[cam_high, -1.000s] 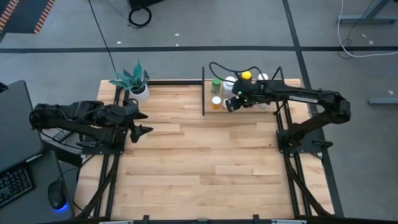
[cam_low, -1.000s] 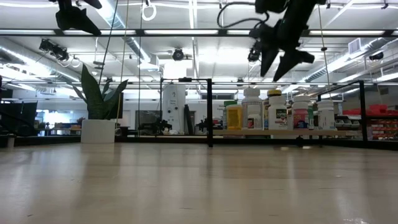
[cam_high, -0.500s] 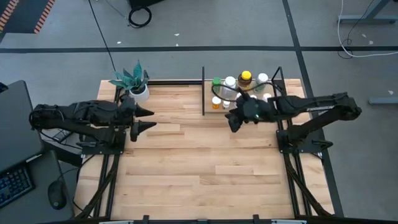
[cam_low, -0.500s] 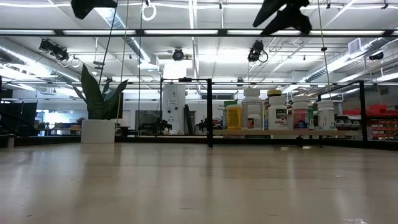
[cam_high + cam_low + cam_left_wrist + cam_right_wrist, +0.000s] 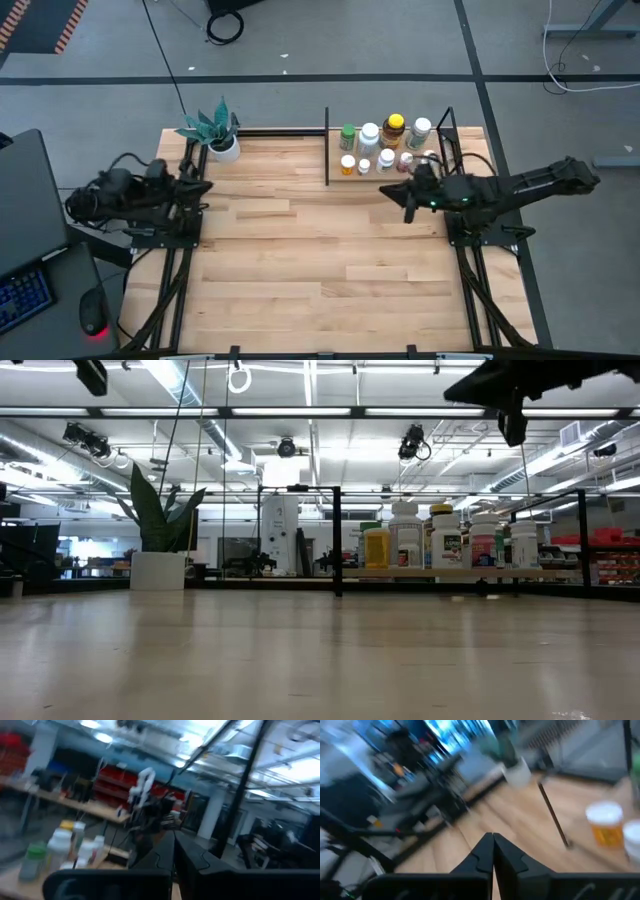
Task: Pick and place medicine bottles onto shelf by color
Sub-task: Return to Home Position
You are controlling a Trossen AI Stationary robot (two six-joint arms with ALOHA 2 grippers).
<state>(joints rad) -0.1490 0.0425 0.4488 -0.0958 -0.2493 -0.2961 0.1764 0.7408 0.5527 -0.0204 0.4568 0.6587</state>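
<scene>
Right gripper (image 5: 408,197) first: pinched shut, nothing in it, hanging above the bench (image 5: 320,250) just in front of the shelf (image 5: 420,573). Left gripper (image 5: 195,188): also closed and empty, still moving over the bench's left edge, well apart from everything.

Biggest risk from here, at a guess: clipping a black upright or the front row while swinging that right arm home, then toppling bottles like dominoes. Packed pretty tight back there.

As for the medicine bottles (image 5: 380,145): all upright on the shelf at the back of the bench, in roughly two rows. Green-capped one (image 5: 347,133) at the left end, amber yellow-capped one (image 5: 394,128) toward the middle, whites around them, something pinkish (image 5: 406,160) in front. Hard to call any real colour order from up here.
</scene>
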